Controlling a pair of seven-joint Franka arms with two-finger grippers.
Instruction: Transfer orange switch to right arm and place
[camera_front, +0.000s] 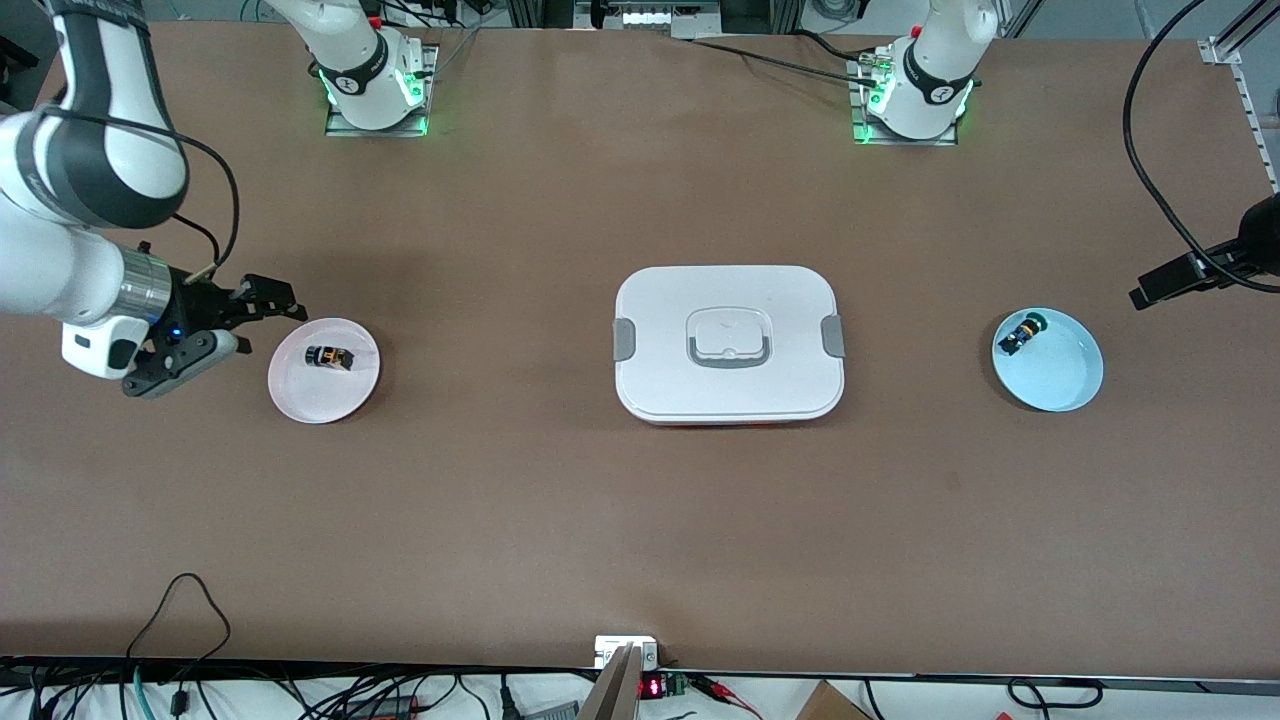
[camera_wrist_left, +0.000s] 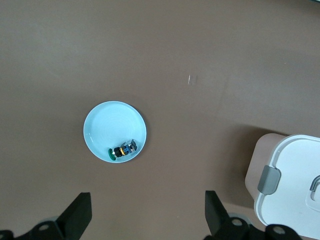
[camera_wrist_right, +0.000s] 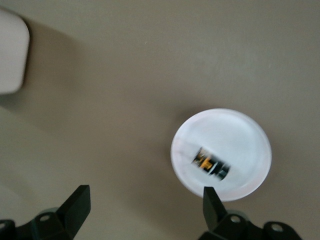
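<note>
The orange switch (camera_front: 329, 357), a tiny black part with orange sides, lies in the pink plate (camera_front: 300, 400) toward the right arm's end of the table. It also shows in the right wrist view (camera_wrist_right: 211, 165), in that plate (camera_wrist_right: 240, 120). My right gripper (camera_front: 262, 328) is open and empty, in the air just beside the plate's edge; the right wrist view shows it (camera_wrist_right: 145, 205) with one finger at the rim. My left gripper (camera_front: 1150, 292) is up over the left arm's end of the table. It is open and empty (camera_wrist_left: 148, 210).
A white lidded box (camera_front: 680, 300) with grey clips and handle sits mid-table, and shows in the left wrist view (camera_wrist_left: 292, 185). A light blue plate (camera_front: 1070, 390) toward the left arm's end holds a small green-capped part (camera_front: 1022, 333). Both show in the left wrist view: plate (camera_wrist_left: 107, 120), part (camera_wrist_left: 122, 151).
</note>
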